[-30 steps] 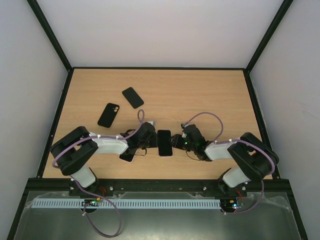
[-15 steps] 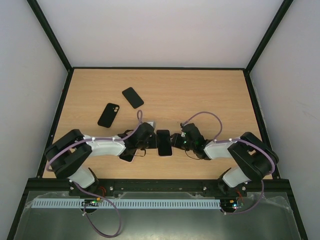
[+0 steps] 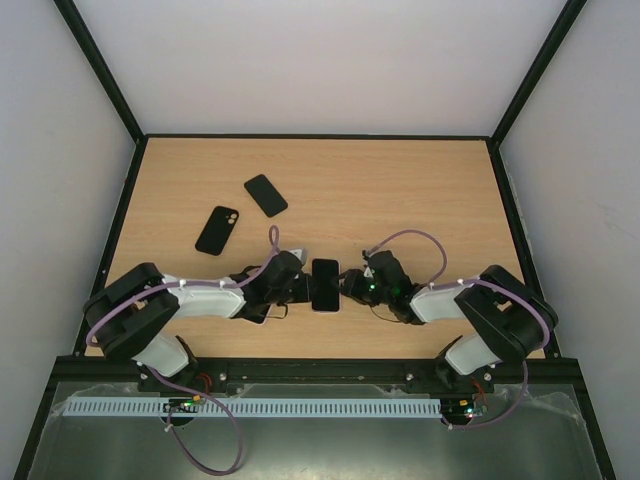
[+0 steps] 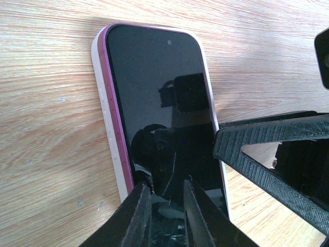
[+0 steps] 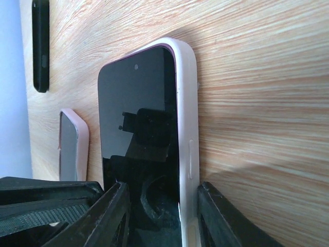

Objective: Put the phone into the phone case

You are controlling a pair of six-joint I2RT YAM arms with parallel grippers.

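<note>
Seen from above, my left gripper (image 3: pixel 303 287) and right gripper (image 3: pixel 348 288) meet in the lower middle of the frame. One is on each side of the phone (image 3: pixel 325 285), which is screen up on the table (image 3: pixel 420 190). A black case (image 3: pixel 217 231) and a black slab (image 3: pixel 265 195) lie well apart from us at upper left. In my left wrist view the phone fills the centre, its magenta edge showing above the pale phone case (image 4: pixel 105 128) along the left. My left fingers (image 4: pixel 134 216) stand narrow at the bottom edge over its near end, and I cannot tell whether they pinch anything. In my right wrist view my right fingers (image 5: pixel 216 216) stand part open at the near end of the cased phone. A second pale case (image 5: pixel 72 144) lies at the left.
</note>
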